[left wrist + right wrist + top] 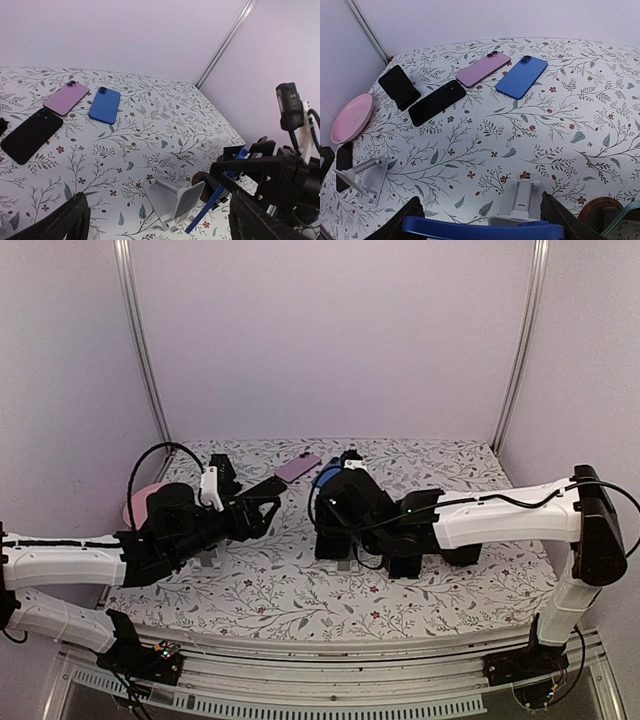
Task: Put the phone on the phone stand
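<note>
The step in hand looks to be the placing itself. The right end effector [480, 216] is closed on the held blue phone [470, 231], which lies across the bottom edge of the right wrist view, from one finger to the other. Just above it, at the bottom centre of that frame, is the white stand [520, 197] — so the phone hangs very near the stand. In the left wrist view the same phone shows at the lower right as a thin blue edge, slanted, with its low end near the stand. Whether the two touch, I cannot tell.

The left end effector [155, 216] stands wide and holds nothing; its dark fingers fill the bottom corners of its own view.

The next move, as I judge it, calls for lowering the phone at this slant until its low edge sits on the foot of the stand and its back leans on the plate — only then should the grip let go.

The held phone is thin, flat and strongly blue, with a rounded edge; its screen side cannot be made out. In the upper part of the right wrist view a black phone [437, 102], a pink phone [482, 69] and a second blue phone [521, 76] lie flat on the bench [470, 150].
</note>
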### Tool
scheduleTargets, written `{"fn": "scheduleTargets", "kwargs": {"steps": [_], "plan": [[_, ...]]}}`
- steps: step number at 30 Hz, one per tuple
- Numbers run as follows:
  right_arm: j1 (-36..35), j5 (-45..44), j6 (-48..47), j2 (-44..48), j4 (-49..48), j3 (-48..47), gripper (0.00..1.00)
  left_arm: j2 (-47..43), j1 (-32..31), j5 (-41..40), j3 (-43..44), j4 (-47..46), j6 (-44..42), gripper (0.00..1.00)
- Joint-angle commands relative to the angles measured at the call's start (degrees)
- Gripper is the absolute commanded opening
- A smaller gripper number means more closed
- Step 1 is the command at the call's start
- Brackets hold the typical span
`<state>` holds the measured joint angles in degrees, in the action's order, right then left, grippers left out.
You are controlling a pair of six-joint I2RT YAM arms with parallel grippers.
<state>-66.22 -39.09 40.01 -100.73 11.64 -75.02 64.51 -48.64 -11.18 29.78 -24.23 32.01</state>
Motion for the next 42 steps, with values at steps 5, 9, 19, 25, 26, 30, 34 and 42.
{"fn": "scheduleTargets", "kwargs": {"steps": [5,9,19,25,26,30,34,42], "plan": [[-0.3,-4.6,-1.4,-4.2,-2.6,-0.1,0.3,-0.8,2.3,0.7,-1.7,1.1,1.0,0.97],[-0.4,-6.4,-0.6,-5.8,-1.4,-0.2,0.3,-0.5,2.6,1.2,-2.0,0.9,1.3,0.97],[-0.4,-8.8,0.8,-7.0,-1.1,0.5,0.3,0.2,3.2,2.3,-2.3,-0.1,1.8,0.97],[-0.3,-8.9,0.6,-7.7,-1.2,1.2,0.31,0.5,3.4,2.5,-2.4,-0.5,1.8,0.97],[-0.3,-9.0,0.6,-7.7,-1.1,1.3,0.31,0.5,3.4,2.4,-2.4,-0.5,1.9,0.97],[-0.4,-9.2,1.4,-8.0,-1.0,1.5,0.31,0.4,3.6,2.6,-2.4,-0.5,1.9,0.97],[-0.3,-9.4,1.6,-8.5,-0.8,1.5,0.31,0.4,3.6,2.8,-2.5,-0.6,1.8,0.97],[-0.4,-9.3,3.1,-9.0,0.4,1.3,0.32,0.4,3.6,3.1,-2.6,-0.9,1.9,0.97]]}}
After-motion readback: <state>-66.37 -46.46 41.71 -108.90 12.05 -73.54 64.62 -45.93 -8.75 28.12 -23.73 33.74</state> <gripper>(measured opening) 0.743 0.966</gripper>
